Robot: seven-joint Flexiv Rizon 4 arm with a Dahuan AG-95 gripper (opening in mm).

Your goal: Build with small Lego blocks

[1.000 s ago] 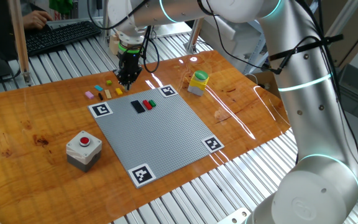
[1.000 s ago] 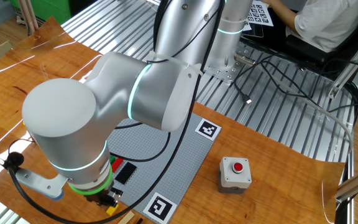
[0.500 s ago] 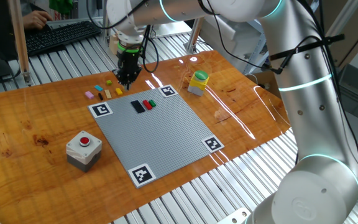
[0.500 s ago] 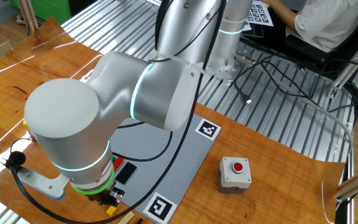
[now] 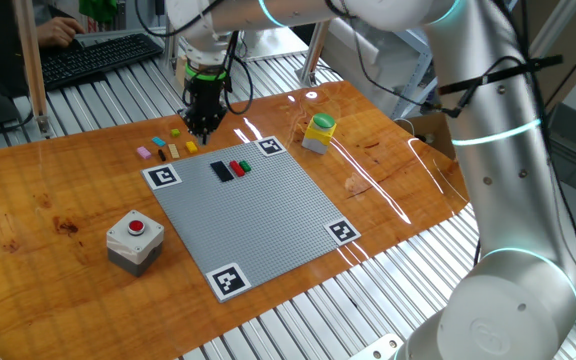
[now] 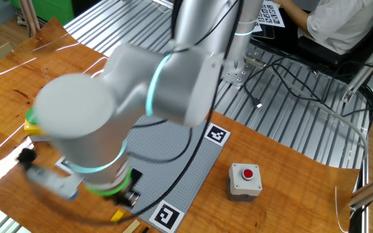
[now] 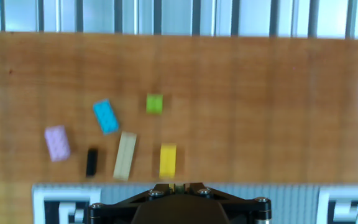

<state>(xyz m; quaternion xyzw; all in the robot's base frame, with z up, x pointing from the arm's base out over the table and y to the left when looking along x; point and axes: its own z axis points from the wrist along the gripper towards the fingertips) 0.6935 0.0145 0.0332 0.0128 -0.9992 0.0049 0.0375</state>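
fingers (image 5: 204, 133): mine, pinched nearly closed, nothing seen between them
yellow brick (image 7: 168, 160): on worktop (image 7: 260, 106), directly ahead of my fingers, long axis pointing away from them
other bricks (image 7: 106, 116): left of it

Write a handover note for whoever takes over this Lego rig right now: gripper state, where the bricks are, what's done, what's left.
Gripper: shut, pointing down above the loose bricks; whether it holds one cannot be seen.
Loose on the wooden table: pink brick, blue brick, green brick, black brick, tan brick, yellow brick.
Done: black, red and green bricks sit on the grey baseplate.
Left: move the loose bricks onto the baseplate.
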